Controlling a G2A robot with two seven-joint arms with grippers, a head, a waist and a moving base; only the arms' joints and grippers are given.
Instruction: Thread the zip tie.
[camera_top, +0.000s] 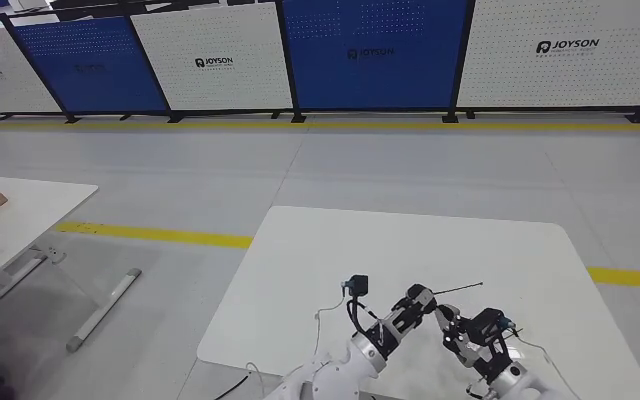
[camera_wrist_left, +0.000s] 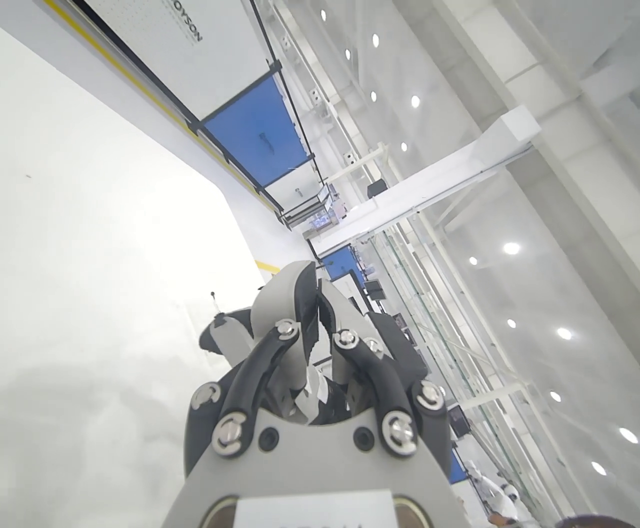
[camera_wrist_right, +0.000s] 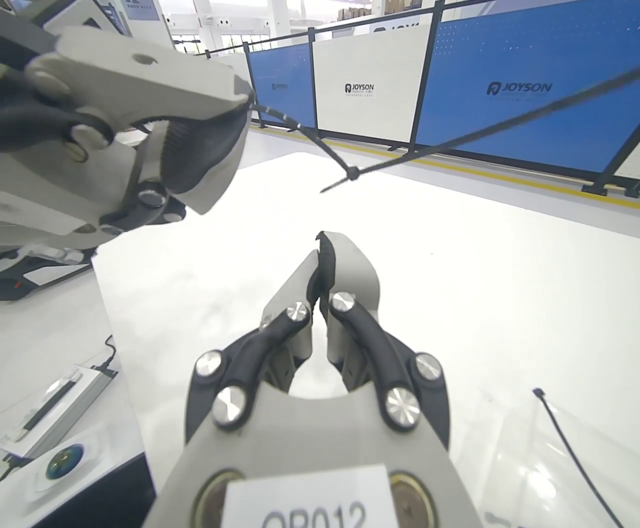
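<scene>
Left pincer (camera_wrist_right: 242, 112) held up over surface (camera_wrist_right: 450, 260), clenched on zip tie (camera_wrist_right: 352, 175). Tie's long axis runs sideways, free end toward robot's right. Right pincer (camera_wrist_right: 322, 250) clamped shut nearby.

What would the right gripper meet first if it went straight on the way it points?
Probably the zip tie held by the left gripper: its head hangs just ahead of the shut right gripper. Depth is unclear, so it might pass beside it.

Two zip ties (camera_wrist_right: 353, 174) (camera_wrist_right: 538, 393); two grippers (camera_wrist_left: 316, 287) (camera_wrist_right: 320, 250); two white tables (camera_top: 400, 250) (camera_top: 40, 205)
</scene>
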